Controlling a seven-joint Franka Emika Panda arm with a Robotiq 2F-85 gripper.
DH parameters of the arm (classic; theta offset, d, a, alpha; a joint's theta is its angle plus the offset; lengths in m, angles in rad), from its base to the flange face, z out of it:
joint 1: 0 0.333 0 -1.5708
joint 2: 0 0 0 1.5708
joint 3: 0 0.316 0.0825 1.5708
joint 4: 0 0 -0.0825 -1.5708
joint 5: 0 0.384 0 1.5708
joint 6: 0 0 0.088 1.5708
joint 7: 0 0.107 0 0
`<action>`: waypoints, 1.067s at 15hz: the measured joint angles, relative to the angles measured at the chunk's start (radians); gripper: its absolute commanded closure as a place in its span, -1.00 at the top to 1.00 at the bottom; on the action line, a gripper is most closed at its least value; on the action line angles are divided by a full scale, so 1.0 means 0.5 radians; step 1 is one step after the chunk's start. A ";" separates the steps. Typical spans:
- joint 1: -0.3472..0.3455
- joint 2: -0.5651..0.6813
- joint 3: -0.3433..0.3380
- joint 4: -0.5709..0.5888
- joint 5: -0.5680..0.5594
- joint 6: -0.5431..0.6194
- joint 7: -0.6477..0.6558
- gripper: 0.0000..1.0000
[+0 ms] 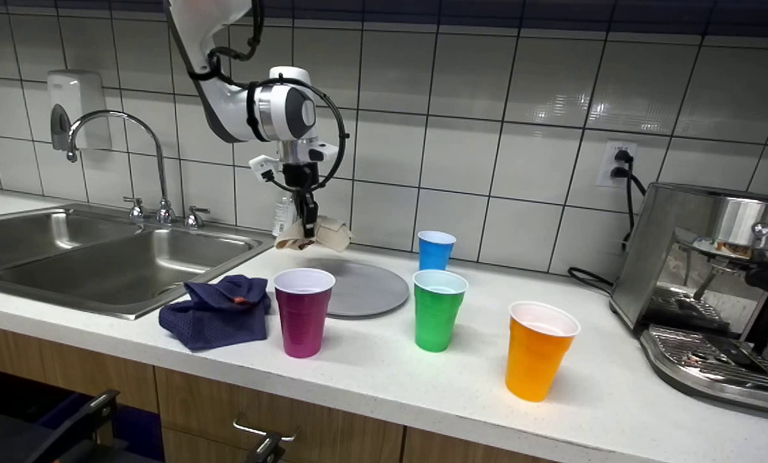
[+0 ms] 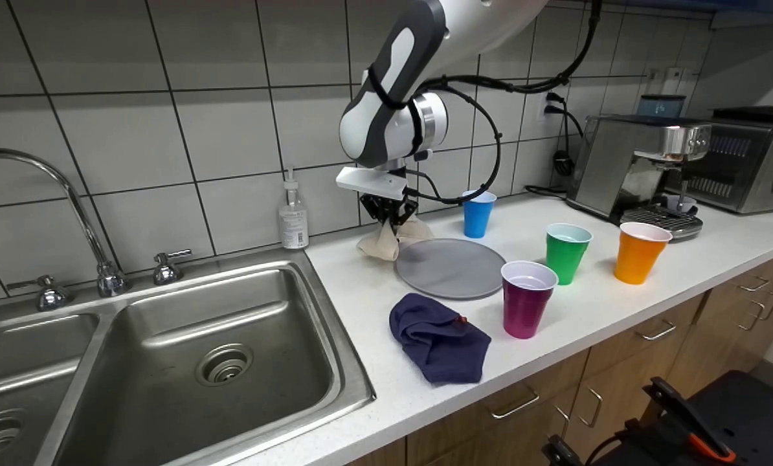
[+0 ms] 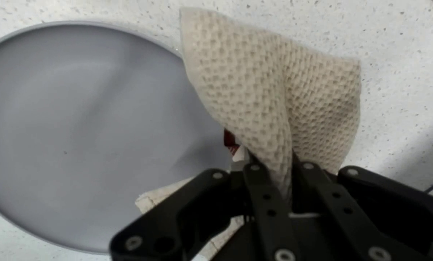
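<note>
Pinching the beige cloth [image 3: 234, 72], the claw [image 3: 281, 169] hides the bunched middle beside a mostly covered, unidentifiable red patch [image 3: 230, 139].

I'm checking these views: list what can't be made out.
Beige cloth: pinched part hidden by the hand in the wrist view.
Plate: left end cut off by the wrist view's edge.
Blue cup: base behind green cup in an exterior view.
Bottle label: too small, in an exterior view.

- Exterior view: frontal, facing tiled wall [image 1: 461, 154].
- Exterior view: near double sink [image 2: 231, 414], angled along countertop [image 2: 367, 330].
- Wrist view: close, downward on beige towel [image 3: 238, 90].
- All share gray plate [image 3: 75, 127].
</note>
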 measured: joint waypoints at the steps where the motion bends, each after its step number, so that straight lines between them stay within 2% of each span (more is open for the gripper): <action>1: 0.004 -0.002 0.008 0.000 -0.010 -0.001 -0.001 -0.93; 7: 0.018 0.019 0.044 0.017 -0.053 -0.052 -0.011 -0.93; 16: 0.035 0.205 0.067 0.159 -0.087 -0.150 -0.016 -0.93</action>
